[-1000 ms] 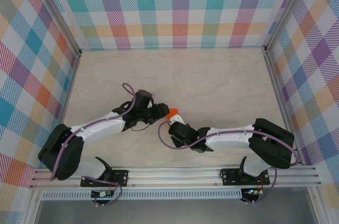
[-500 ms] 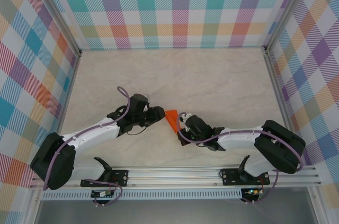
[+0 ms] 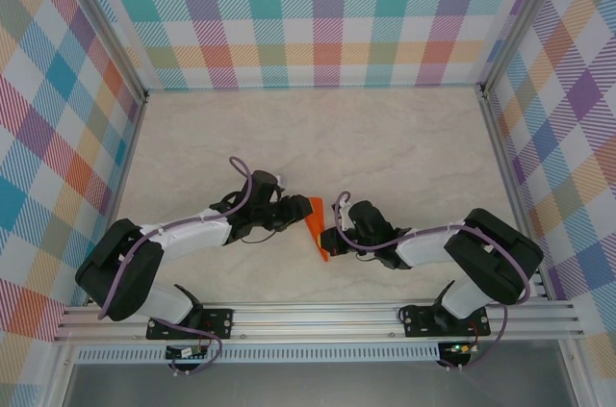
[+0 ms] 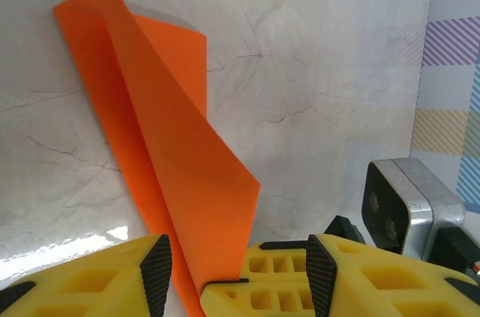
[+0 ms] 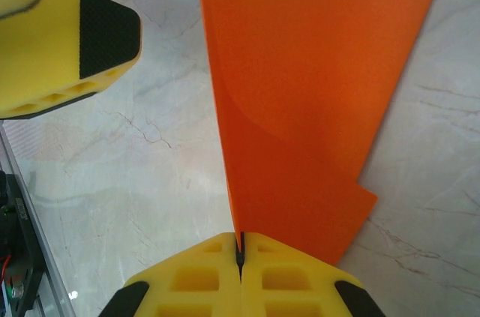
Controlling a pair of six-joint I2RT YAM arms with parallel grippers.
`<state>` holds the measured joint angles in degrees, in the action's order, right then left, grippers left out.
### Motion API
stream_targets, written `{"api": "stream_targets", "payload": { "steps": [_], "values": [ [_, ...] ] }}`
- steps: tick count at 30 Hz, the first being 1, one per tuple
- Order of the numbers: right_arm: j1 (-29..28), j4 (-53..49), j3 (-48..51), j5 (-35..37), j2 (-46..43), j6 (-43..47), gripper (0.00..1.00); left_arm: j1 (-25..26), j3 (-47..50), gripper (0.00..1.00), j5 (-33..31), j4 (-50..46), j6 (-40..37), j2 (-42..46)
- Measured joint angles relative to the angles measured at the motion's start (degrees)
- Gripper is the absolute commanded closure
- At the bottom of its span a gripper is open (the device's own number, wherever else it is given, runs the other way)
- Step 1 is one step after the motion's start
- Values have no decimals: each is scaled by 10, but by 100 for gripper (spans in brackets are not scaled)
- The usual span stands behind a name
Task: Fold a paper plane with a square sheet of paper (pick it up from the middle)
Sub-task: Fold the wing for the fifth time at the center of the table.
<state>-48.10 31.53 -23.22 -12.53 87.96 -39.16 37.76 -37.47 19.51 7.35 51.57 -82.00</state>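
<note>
Near the middle of the table [image 3: 404, 138], between the two wrists, the square sheet of paper [image 3: 316, 226] is no longer a flat square. It is a creased, narrow orange shape with a pointed end, lying slantwise across the gap from upper left to lower right. From the left wrist, the paper [image 4: 184, 174] shows two layers meeting along a sharp fold, one flap lifted away from the other and the marbled surface just behind it. From the right wrist, the paper [image 5: 300, 85] shows its broad face and runs straight down into the grip. The right gripper [image 3: 334, 233] has its jaws pressed fully together on the lower edge of the sheet, with no gap between the yellow fingers, and the right gripper [image 5: 241, 251] pinches it at the crease line. The left gripper [image 3: 295, 214] stands roughly half open. In its own view the left gripper [image 4: 233, 276] straddles the paper, which passes between the black pads [image 4: 156, 276] without looking clamped. A second ago only a small orange patch showed between the two hands. Half a second ago it was a short wedge, and now a longer strip is exposed while the left arm has swung back in close beside it. That suggests the right hand is holding the fold steady while the left repositions for the next crease, so the plane looks only partly formed, with wings and a clean nose yet to be made.
</note>
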Motion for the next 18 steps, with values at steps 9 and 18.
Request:
{"api": "stream_targets", "payload": {
  "steps": [9,18],
  "values": [
    [0,-10,1,1,-1,3,93,1,-11,24,-33,-26,13,-3],
    [0,-61,-5,10,-20,40,92,1,-49,14,-71,-86,46,-5]
  ]
}}
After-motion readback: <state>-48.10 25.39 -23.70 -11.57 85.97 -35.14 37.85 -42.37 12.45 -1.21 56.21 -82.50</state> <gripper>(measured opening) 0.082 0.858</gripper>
